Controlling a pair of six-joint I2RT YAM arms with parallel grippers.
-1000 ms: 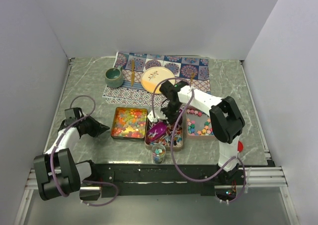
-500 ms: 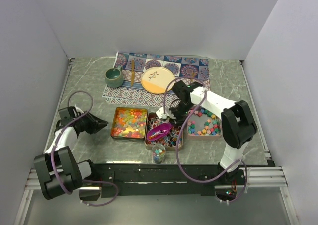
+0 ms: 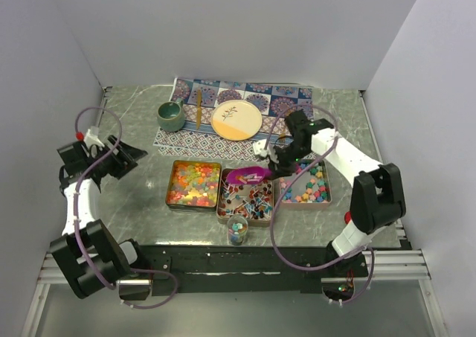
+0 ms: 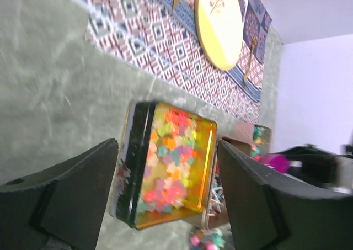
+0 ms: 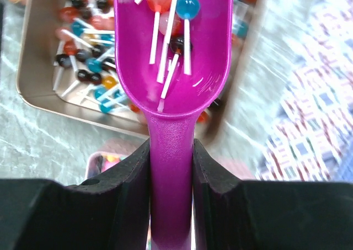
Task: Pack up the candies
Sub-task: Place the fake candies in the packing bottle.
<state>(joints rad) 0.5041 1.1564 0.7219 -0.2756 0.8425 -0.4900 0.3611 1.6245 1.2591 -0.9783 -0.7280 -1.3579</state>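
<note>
Three open tins lie side by side. The left tin (image 3: 194, 183) (image 4: 168, 161) holds orange-yellow-red gummies. Red and blue ball sweets on white sticks fill the middle tin (image 3: 247, 200) (image 5: 41, 87), and pastel star pieces fill the right tin (image 3: 306, 185). A small clear jar (image 3: 237, 230) (image 5: 105, 160) of mixed candies stands in front of the middle tin. My right gripper (image 3: 277, 158) (image 5: 171, 161) is shut on the handle of a purple scoop (image 3: 249, 175) (image 5: 172, 46). The scoop carries several stick sweets above the middle tin's far edge. My left gripper (image 3: 123, 157) (image 4: 168, 145) hangs open and empty, left of the tins.
A green mug (image 3: 171, 114), a yellow plate (image 3: 236, 120) (image 4: 219, 24) and a wooden stick (image 3: 198, 105) sit on a patterned mat (image 3: 275, 99) at the back. A small red lid (image 3: 346, 217) lies by the right arm's base. Walls close in on both sides.
My left gripper opened and drew back up and to the left, away from the gummy tin. My right gripper lifted the loaded scoop out of the middle tin, back and to the right.
</note>
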